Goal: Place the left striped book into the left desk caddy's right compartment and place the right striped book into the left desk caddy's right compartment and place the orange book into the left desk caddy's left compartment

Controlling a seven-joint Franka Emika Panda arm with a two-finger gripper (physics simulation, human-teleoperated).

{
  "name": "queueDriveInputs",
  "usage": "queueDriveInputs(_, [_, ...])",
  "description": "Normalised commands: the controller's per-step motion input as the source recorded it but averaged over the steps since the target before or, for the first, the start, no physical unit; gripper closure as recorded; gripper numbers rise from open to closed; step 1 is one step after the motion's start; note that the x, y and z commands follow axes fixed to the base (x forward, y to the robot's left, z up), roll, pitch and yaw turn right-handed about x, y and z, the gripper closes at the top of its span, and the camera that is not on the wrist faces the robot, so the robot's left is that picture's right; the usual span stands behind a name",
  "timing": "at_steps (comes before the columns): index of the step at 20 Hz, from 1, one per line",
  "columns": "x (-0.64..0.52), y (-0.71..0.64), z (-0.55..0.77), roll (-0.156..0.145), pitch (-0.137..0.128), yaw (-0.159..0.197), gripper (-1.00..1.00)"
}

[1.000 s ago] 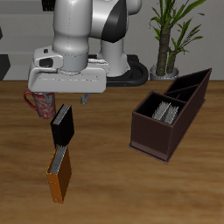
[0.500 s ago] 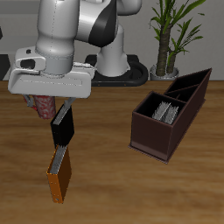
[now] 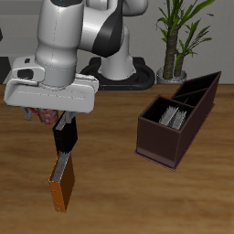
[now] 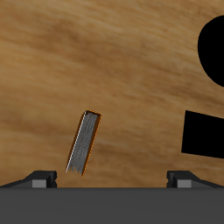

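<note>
Exterior view: pincer [image 3: 64,117] has swung over from mid-tabletop, now above the orange book [image 3: 61,183], fingers apart and empty. Striped books [image 3: 170,115] sit in the caddy [image 3: 169,143]; orange remains.

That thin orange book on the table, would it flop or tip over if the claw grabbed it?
The orange book looks like a rigid slab, so it probably won't flop. It seems to stand on a narrow edge, grey pages facing up, so a sideways nudge could tip it. Its smooth cover may slip.
</note>
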Motion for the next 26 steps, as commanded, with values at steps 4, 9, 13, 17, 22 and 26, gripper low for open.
queueDriveInputs(4, [0.24, 0.31, -0.17, 0.021, -0.006, -0.049, -1.0])
queueDriveInputs(9, [0.2, 0.22, -0.22, 0.032, 0.005, -0.005, -1.0])
queueDriveInputs(13, [0.08, 0.09, -0.29, 0.028, -0.026, -0.031, -1.0])
queueDriveInputs(17, [-0.02, -0.13, -0.27, 0.045, -0.028, -0.065, -1.0])
queueDriveInputs(22, [-0.06, -0.17, -0.29, 0.029, 0.018, -0.057, -1.0])
queueDriveInputs(26, [-0.02, -0.16, -0.23, 0.01, 0.021, -0.03, -1.0])
